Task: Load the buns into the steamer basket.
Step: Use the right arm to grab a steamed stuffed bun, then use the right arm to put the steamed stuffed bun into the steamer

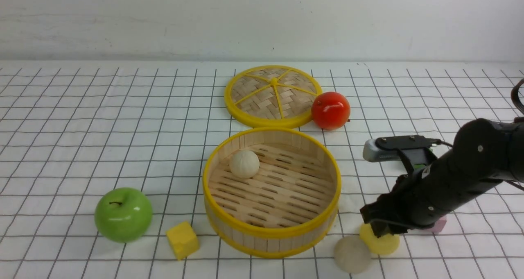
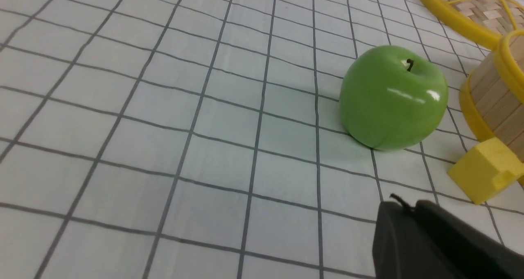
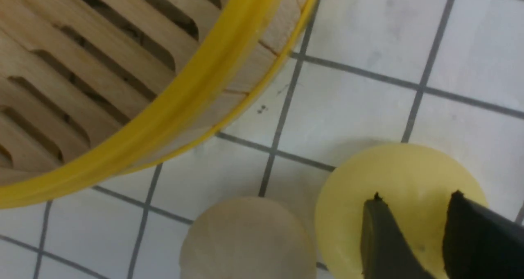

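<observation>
- Right gripper point(image 3: 415, 199): the two fingers point(image 3: 380, 238) stand a narrow gap apart over the crown of the yellow bun point(image 3: 393, 168). The gap is narrower than the bun. Whether they pinch it or are only poised on top cannot be told.
- Grip check: a hold this high on a round, probably soft ball is likely to slip. Seat the fingers lower, astride the bun's widest part. Then close until it is held but not crushed.
- Yellow bun: on the table point(image 3: 368, 66), just outside the basket point(image 3: 192, 103), off its near-right wall and not touching it.
- Beige bun point(image 3: 245, 238): just beside the yellow bun, also outside the basket's near-right wall. Whether the two touch cannot be told. Lift straight up first, so the fingers do not nudge it away.
- Transfer: raise the bun above the basket rim before moving across, since the wall is tall relative to the bun. Release low over bare slats.
- Third bun point(image 1: 244, 163): already in the basket, by its far-left wall. Set down on the near-right floor, well apart from it.
- Left gripper point(image 2: 409, 208): fingers appear closed together with nothing held. It sits well off the basket's left side, beyond the apple point(image 2: 393, 98). Not needed for this step.
</observation>
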Robot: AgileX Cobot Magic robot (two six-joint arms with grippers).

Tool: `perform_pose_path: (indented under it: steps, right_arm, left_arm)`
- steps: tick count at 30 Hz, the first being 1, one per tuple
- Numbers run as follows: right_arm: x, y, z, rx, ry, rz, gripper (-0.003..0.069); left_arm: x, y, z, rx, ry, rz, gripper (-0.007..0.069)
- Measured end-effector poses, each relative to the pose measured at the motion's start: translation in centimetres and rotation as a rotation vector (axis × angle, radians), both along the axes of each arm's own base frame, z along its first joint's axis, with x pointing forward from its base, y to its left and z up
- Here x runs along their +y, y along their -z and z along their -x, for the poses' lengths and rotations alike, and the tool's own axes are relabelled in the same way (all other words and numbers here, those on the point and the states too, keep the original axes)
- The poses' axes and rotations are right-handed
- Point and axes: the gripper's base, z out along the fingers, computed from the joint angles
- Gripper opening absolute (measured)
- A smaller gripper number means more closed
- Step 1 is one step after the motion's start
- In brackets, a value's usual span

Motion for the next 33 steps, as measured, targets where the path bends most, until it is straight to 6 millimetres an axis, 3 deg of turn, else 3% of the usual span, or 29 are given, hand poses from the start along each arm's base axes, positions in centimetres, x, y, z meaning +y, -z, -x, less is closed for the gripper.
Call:
perform_pose_path:
  steps: [2, 4, 5, 12, 15, 16, 19, 22, 25, 28, 30, 33]
  right_arm:
    - [0.0, 0.0, 0.0, 0.002, 0.001, -0.003, 0.0104]
    - [0.0, 0.0, 0.0, 0.002, 0.001, -0.003, 0.0067]
    - [0.1, -0.1, -0.1, 0.002, 0.002, -0.005, 0.0010]
    - [0.5, -1.8, -0.8, 0.012, -0.022, -0.023, -0.0008]
    - [1.1, -4.8, -2.1, -0.046, -0.037, -0.054, -0.0008]
    - [1.5, -7.1, -2.8, -0.101, -0.041, -0.085, -0.0010]
    - [2.1, -11.1, -3.9, -0.220, -0.031, -0.156, -0.0009]
    - [2.6, -13.3, -4.6, -0.287, -0.022, -0.225, -0.0009]
    - [3.1, -13.6, -4.9, -0.304, -0.028, -0.279, -0.0009]
    - [3.8, -12.0, -5.7, -0.272, -0.048, -0.322, -0.0009]
    - [4.2, -10.8, -6.4, -0.255, -0.051, -0.335, -0.0009]
    - [4.9, -7.1, -8.2, -0.215, -0.044, -0.348, -0.0009]
  left_arm:
    - [0.0, 0.0, 0.0, 0.000, 0.000, 0.000, 0.0039]
    - [0.0, 0.0, 0.0, 0.000, 0.000, 0.000, 0.0039]
    - [0.0, 0.0, 0.0, 0.000, 0.000, 0.000, 0.0039]
    - [0.0, 0.0, 0.0, 0.000, 0.000, -0.001, 0.0047]
    - [0.0, 0.0, 0.0, 0.000, 0.000, -0.001, 0.0047]
    - [0.0, 0.0, 0.0, 0.000, 0.000, -0.001, 0.0047]
    - [0.0, 0.0, 0.0, 0.000, 0.000, -0.001, 0.0047]
    - [0.0, 0.0, 0.0, 0.000, 0.000, -0.001, 0.0047]
    - [0.0, 0.0, 0.0, 0.000, 0.000, -0.001, 0.0047]
    - [0.0, 0.0, 0.0, 0.000, 0.000, -0.001, 0.0048]
    - [0.0, 0.0, 0.0, 0.001, 0.000, -0.001, 0.0048]
    - [0.0, 0.0, 0.0, 0.001, 0.000, -0.001, 0.0048]
